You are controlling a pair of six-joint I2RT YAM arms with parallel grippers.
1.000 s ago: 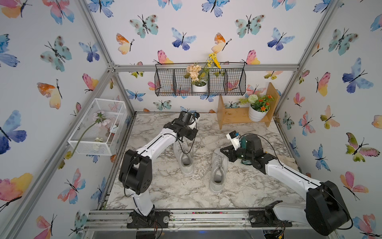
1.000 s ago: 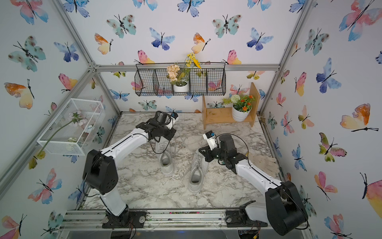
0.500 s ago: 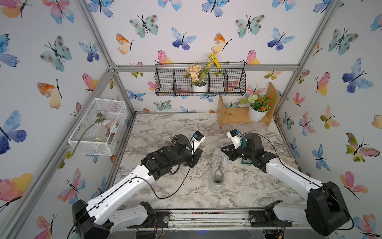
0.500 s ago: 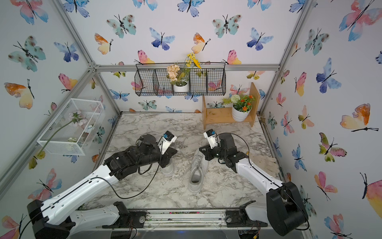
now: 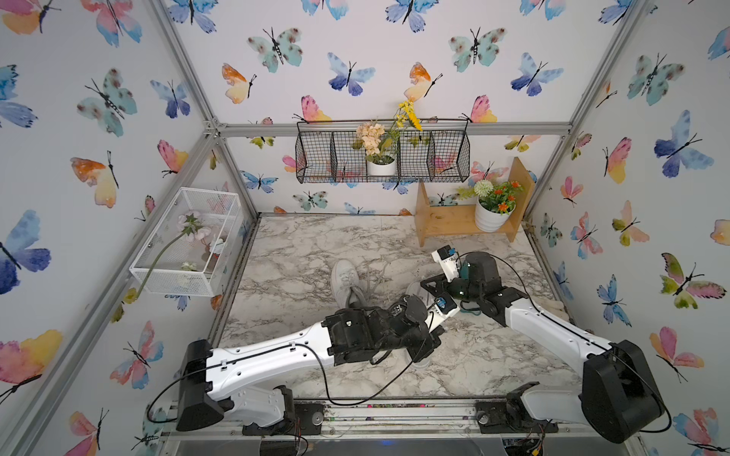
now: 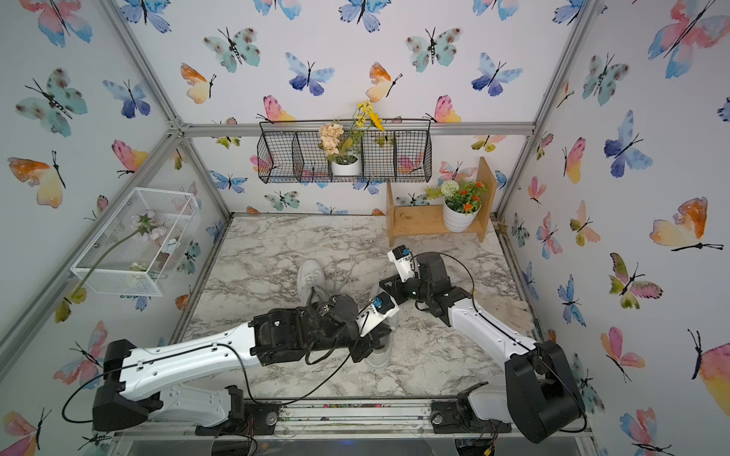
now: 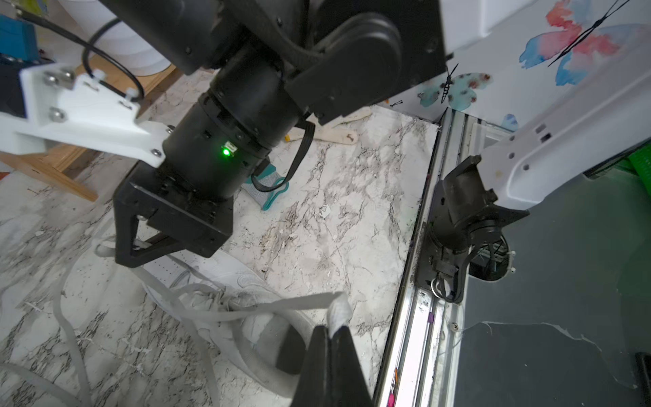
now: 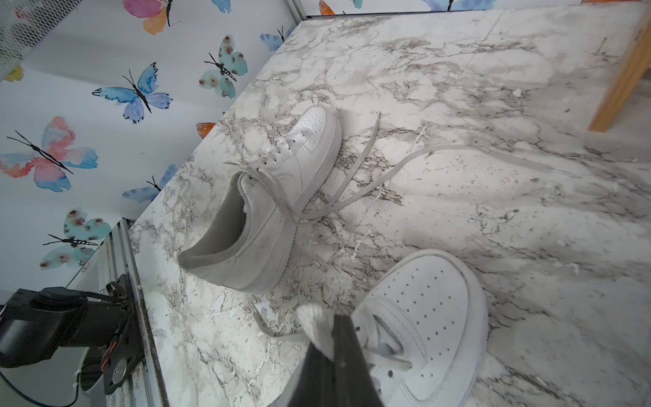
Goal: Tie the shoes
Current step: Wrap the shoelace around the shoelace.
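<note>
Two white shoes lie on the marble table. The left shoe [image 5: 345, 281] [image 8: 267, 211] stands free, its untied laces [image 8: 387, 165] trailing over the table. The right shoe [image 8: 429, 317] [image 7: 246, 282] is mostly hidden under my left arm in both top views. My left gripper [image 7: 333, 333] is shut on one end of the right shoe's lace [image 7: 281, 304], near the heel. My right gripper [image 8: 327, 334] [image 5: 426, 285] is shut on the other lace end beside the toe. Both lace ends run back to the right shoe's eyelets.
A teal glove [image 7: 269, 190] lies under my right wrist, with a cream cloth [image 5: 553, 306] by the right wall. A wooden shelf [image 5: 446, 225] with a flower pot [image 5: 490, 219] stands back right. A white mesh box [image 5: 185, 241] hangs on the left wall. The metal rail [image 5: 395, 410] runs along the front.
My left arm has swung from the back, over the left shoe, forward and right across the right shoe. My right arm has hardly moved.
</note>
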